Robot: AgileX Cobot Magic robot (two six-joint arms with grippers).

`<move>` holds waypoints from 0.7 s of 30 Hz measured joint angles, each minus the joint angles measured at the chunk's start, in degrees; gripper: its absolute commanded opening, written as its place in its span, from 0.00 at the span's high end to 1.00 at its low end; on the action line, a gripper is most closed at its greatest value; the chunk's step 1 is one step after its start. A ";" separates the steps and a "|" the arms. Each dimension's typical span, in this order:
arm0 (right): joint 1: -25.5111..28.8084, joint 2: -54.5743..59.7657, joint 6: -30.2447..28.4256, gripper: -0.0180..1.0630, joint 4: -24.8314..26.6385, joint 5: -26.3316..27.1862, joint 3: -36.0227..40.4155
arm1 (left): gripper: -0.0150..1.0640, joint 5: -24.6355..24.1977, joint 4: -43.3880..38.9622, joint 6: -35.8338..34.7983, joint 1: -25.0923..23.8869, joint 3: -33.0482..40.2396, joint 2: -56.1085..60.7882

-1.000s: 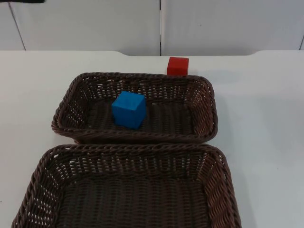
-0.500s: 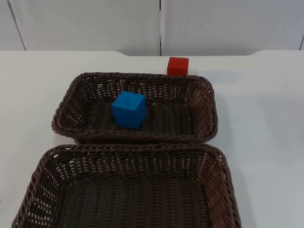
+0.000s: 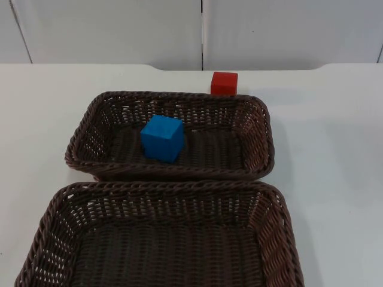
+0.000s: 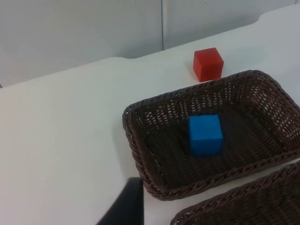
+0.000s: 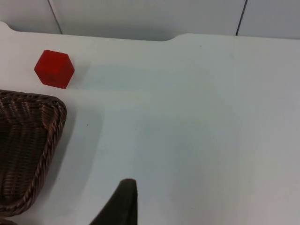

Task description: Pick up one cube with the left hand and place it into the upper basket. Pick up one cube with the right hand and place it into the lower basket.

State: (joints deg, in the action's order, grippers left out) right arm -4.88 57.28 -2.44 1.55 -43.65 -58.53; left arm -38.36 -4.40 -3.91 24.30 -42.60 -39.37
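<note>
A blue cube [image 3: 162, 138] [image 4: 205, 134] lies inside the upper brown wicker basket [image 3: 257, 116] [image 4: 136, 140], left of its middle. A red cube [image 3: 224, 83] [image 4: 208, 64] [image 5: 54, 69] stands on the white table just behind that basket's far right rim. The lower brown wicker basket [image 3: 281, 215] [image 4: 243, 201] sits in front with nothing in it. My left gripper [image 4: 125, 206] hangs high over the table, left of the upper basket and well away from both cubes. My right gripper [image 5: 121, 204] hovers over bare table to the right of the upper basket [image 5: 51, 126], far from the red cube.
The two baskets lie close together, nearly touching along their long sides. White table stretches to the left and right of them. The grey partition wall [image 3: 119, 30] closes the table just behind the red cube.
A dark bit of the left arm at the top view's upper left edge one second ago has gone from sight. Cubes and baskets have not moved.
</note>
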 measured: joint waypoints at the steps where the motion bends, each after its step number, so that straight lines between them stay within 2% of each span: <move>1: 0.00 0.00 0.00 0.01 0.13 0.00 0.00 | 0.01 0.00 -0.14 0.00 0.00 0.00 0.00; 11: 0.00 1.32 0.00 0.01 0.35 -1.06 -0.54 | 0.01 -0.22 -0.36 0.00 0.00 0.00 0.00; 15: 0.00 6.01 0.00 0.01 0.95 -3.99 -4.09 | 0.01 -0.22 -0.36 0.00 0.00 0.00 0.00; 21: -1.03 18.97 -0.69 0.01 3.74 -7.40 -14.20 | 0.01 -0.22 -0.36 0.00 0.00 0.00 0.00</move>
State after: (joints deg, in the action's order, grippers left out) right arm -5.91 76.25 -3.14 5.29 -51.06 -72.72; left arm -38.58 -4.76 -3.91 24.30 -42.60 -39.37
